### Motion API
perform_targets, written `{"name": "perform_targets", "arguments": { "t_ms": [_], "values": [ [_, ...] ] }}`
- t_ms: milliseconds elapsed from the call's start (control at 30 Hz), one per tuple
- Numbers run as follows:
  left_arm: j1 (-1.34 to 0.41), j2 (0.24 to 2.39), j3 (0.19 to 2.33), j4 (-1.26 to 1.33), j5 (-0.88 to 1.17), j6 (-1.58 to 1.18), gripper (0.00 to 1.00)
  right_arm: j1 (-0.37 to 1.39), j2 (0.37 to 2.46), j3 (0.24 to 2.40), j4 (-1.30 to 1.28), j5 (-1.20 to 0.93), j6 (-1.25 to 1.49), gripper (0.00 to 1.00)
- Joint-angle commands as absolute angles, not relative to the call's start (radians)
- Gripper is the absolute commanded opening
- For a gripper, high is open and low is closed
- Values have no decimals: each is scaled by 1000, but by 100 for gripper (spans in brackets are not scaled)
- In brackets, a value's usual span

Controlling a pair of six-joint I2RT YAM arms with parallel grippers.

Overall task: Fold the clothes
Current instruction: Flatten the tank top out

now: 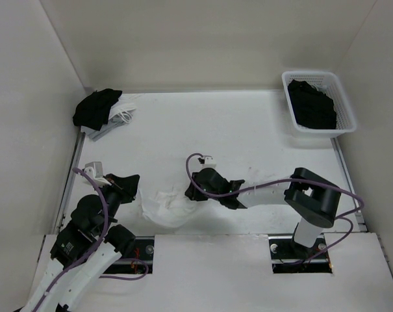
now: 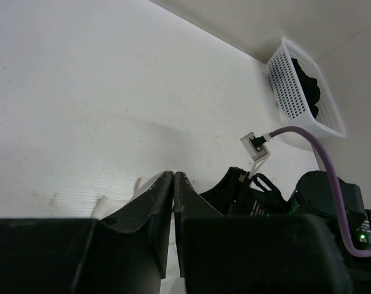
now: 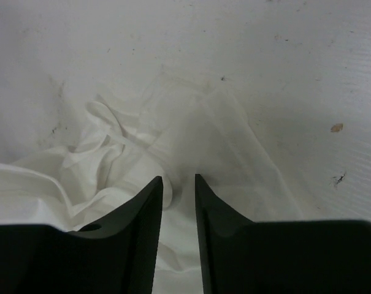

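Mostly the danger is a thin pinch. The right gripper (image 3: 179, 181) has its jaws a little apart astride a raised fold of the white camisole (image 3: 105, 165), not visibly clamped. The sheer fabric could slide out, or only one layer could come up, leaving the rest bunched on the table (image 3: 283, 55). A lift from this crumpled heap might also drag a strap underneath, though I cannot make the straps out. The left gripper (image 2: 173, 174) has its fingers pressed together. A scrap of white shows just beside them, but I cannot tell whether any hem is caught. The camisole lies directly under and ahead of the right fingertips, spreading toward the left gripper and ending just beside it.
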State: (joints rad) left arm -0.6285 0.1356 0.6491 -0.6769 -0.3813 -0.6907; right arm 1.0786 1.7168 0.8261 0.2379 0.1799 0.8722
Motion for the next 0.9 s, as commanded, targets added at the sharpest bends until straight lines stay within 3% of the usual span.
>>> {"name": "perform_targets", "arguments": {
  "t_ms": [0,200,300,467,600,867],
  "values": [
    [-636,141,646,-607,-376,-677,5,1094,1730,885,227,183,862,28],
    [-636,146,646,-594,-376,-669,5,1094,1689,893,210,193,865,5],
    [-637,172,661,-548,-376,-654,5,1094,1584,861,204,244,856,0],
    [-639,267,722,-381,-361,-623,5,1094,1230,814,149,377,773,0],
    [-639,334,830,-244,-356,-559,5,1137,961,911,-10,558,635,0],
    [-640,367,1035,-114,-312,-497,5,1395,798,1204,-126,905,303,0]
  ]
}}
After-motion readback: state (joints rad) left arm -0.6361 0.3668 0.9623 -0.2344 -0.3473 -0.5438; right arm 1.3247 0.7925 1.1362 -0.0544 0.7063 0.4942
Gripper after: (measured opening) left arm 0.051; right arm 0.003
